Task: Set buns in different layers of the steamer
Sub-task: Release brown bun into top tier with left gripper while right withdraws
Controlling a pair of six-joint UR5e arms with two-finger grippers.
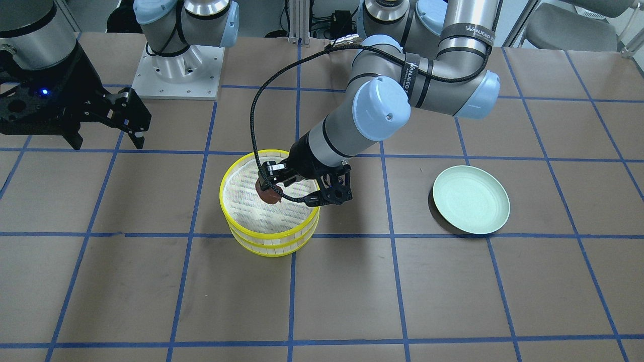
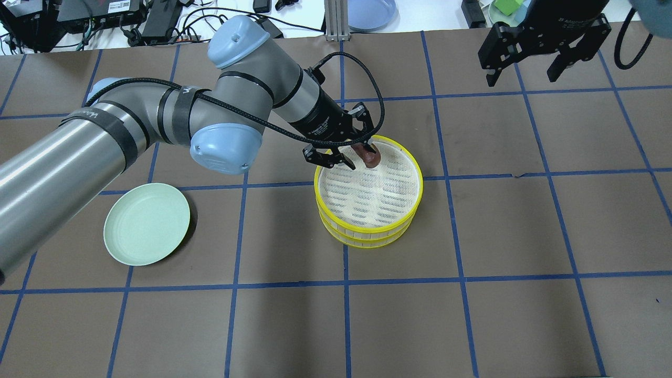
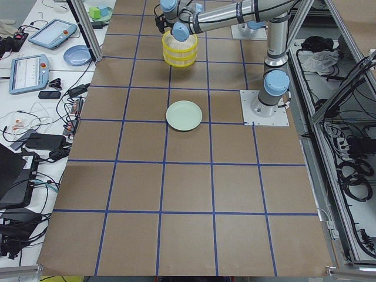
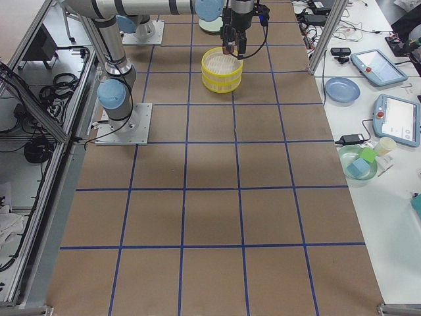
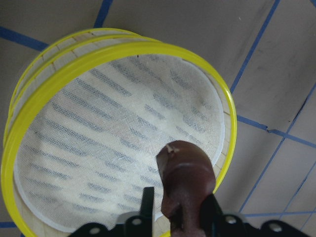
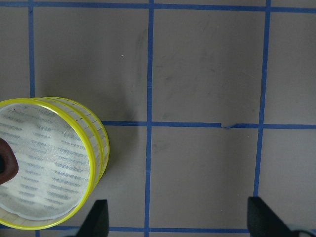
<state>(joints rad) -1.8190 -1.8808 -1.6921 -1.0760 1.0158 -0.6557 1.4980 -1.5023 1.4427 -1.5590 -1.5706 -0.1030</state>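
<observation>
Two yellow-rimmed steamer trays stand stacked, the top tray [image 2: 368, 227] on the lower tray [image 2: 367, 243]. They also show in the front view, top tray [image 1: 274, 235] over lower tray [image 1: 271, 251]. My left gripper [image 2: 362, 152] is opening around the dark reddish-brown bun [image 2: 368, 156] over the top tray's whitish floor [image 5: 98, 123], close to the rim nearest the robot. The bun [image 5: 185, 180] sits between the fingers in the left wrist view. I cannot tell if it touches the floor. The pale cream bun is not visible. My right gripper [image 2: 522, 79] is open and empty, high and far to the side.
An empty pale green plate [image 2: 147, 231] lies on the brown table on the robot's left; it also shows in the front view [image 1: 471, 199]. Blue tape lines grid the table. The right wrist view shows bare table beside the steamer's wall [image 6: 96, 143].
</observation>
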